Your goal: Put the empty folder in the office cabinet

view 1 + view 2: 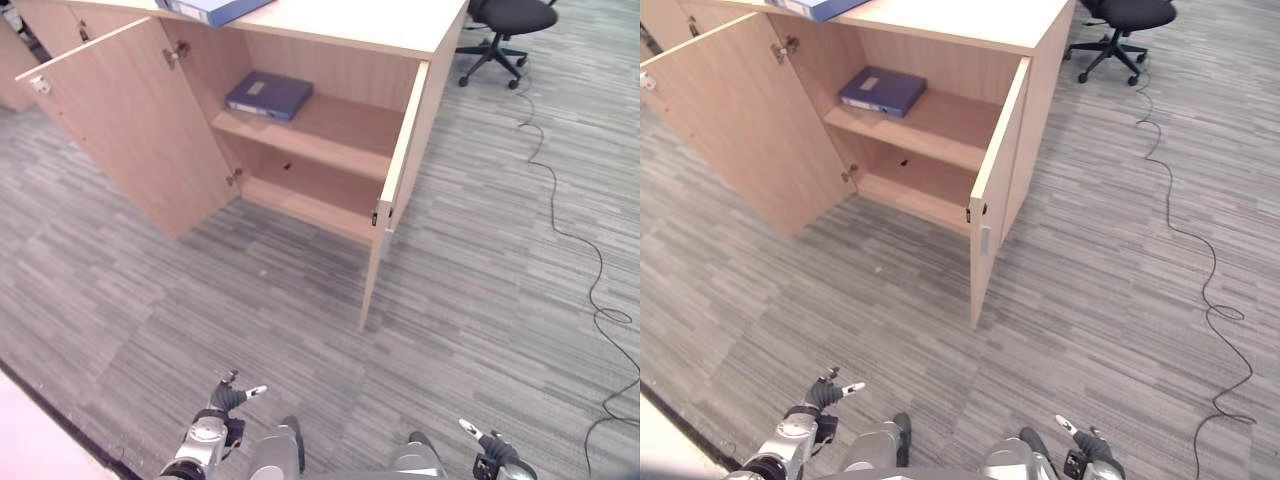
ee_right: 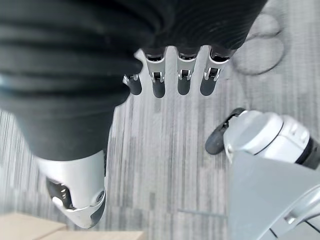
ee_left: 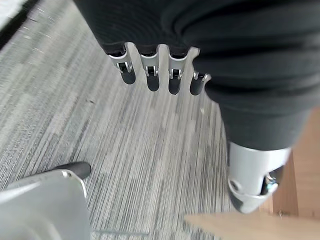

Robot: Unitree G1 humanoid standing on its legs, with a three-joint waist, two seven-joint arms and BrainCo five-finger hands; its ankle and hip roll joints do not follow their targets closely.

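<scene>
The blue folder (image 1: 268,95) lies flat on the upper shelf (image 1: 335,125) of the cabinet (image 1: 400,30), toward the shelf's left end. Its long axis runs left to right, about parallel to the shelf's front edge, with the labelled spine facing the front. Both cabinet doors stand open, the left door (image 1: 130,130) swung wide and the right door (image 1: 392,190) edge-on. A second blue folder (image 1: 215,10) rests on the cabinet top. The left hand (image 1: 228,398) and right hand (image 1: 488,445) hang low over the carpet (image 1: 250,290), fingers relaxed and straight, holding nothing. An office chair (image 1: 505,25) stands behind the cabinet.
</scene>
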